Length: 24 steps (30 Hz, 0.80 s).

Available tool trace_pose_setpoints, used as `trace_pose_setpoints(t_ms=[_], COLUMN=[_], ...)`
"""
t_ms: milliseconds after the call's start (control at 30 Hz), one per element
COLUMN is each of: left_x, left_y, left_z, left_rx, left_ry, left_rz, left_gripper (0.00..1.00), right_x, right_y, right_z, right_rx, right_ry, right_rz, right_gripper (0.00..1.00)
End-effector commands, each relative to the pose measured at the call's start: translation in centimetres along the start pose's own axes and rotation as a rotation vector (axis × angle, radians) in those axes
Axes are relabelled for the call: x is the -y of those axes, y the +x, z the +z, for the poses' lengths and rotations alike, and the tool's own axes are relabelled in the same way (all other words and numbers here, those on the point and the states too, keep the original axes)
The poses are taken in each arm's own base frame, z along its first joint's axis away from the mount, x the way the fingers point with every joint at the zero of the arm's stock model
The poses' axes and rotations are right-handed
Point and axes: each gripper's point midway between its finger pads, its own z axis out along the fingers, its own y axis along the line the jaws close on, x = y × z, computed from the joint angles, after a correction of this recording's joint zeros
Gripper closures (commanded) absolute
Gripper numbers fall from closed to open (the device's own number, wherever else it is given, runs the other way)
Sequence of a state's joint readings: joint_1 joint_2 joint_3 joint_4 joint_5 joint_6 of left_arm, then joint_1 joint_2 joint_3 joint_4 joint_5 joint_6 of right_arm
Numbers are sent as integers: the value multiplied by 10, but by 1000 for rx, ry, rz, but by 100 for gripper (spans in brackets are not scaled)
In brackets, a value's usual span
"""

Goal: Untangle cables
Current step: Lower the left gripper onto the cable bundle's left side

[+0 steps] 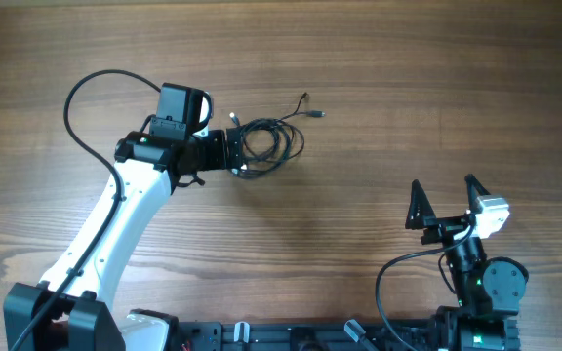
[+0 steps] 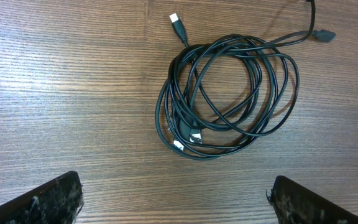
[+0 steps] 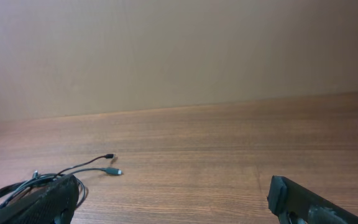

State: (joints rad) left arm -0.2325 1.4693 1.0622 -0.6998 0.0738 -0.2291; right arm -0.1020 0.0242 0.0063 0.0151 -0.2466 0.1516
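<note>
The cables (image 1: 264, 142) lie as one tangled coil of thin black cords on the wooden table, with two plug ends trailing to the upper right (image 1: 312, 112). In the left wrist view the cables (image 2: 229, 93) form overlapping loops with silver-tipped plugs. My left gripper (image 1: 234, 148) is open, right at the coil's left edge; its jaws (image 2: 176, 202) hold nothing. My right gripper (image 1: 447, 200) is open and empty at the lower right, far from the coil. In the right wrist view the cables (image 3: 95, 168) show at the far left.
The left arm's thick black cable (image 1: 86, 107) arcs over the table at the upper left. The right arm base (image 1: 481, 288) sits at the front right edge. A plain wall (image 3: 179, 50) stands behind the table.
</note>
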Motion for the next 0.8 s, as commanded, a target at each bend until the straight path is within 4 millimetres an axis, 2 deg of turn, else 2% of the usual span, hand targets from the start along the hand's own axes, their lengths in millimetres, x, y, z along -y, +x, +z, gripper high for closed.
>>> trace_pose_setpoints(t_ms=[0, 100, 133, 167, 300, 367, 500, 667, 700, 733, 767], left_x=[1, 1, 3, 10, 19, 22, 21, 15, 14, 12, 11], left_y=[-5, -5, -11, -33, -62, -70, -70, -58, -55, -51, -47], left_z=[0, 0, 0, -2, -8, -9, 0, 29, 34, 39, 43], left_rx=[7, 7, 30, 120, 239, 271, 259, 184, 167, 148, 129], left_ry=[8, 8, 15, 43, 81, 91, 88, 65, 60, 55, 48], left_rz=[8, 8, 10, 17, 28, 25, 22, 15, 14, 12, 11], left_gripper=[0, 0, 0, 0, 0, 0, 0, 2, 5, 16, 44], right_x=[-2, -2, -2, -2, -2, -2, -2, -2, -2, -2, -2], right_y=[0, 0, 0, 0, 0, 0, 0, 0, 0, 0, 0], right_z=[0, 0, 0, 0, 0, 0, 0, 0, 0, 0, 0], right_rx=[2, 2, 2, 2, 2, 2, 2, 2, 2, 2, 2], right_ry=[-12, -12, -12, -12, -12, -12, -12, -12, -12, -12, -12], right_rz=[-12, -12, -12, -12, -12, -12, -12, -12, -12, -12, -12], right_gripper=[0, 0, 0, 0, 0, 0, 0, 0, 0, 0, 0])
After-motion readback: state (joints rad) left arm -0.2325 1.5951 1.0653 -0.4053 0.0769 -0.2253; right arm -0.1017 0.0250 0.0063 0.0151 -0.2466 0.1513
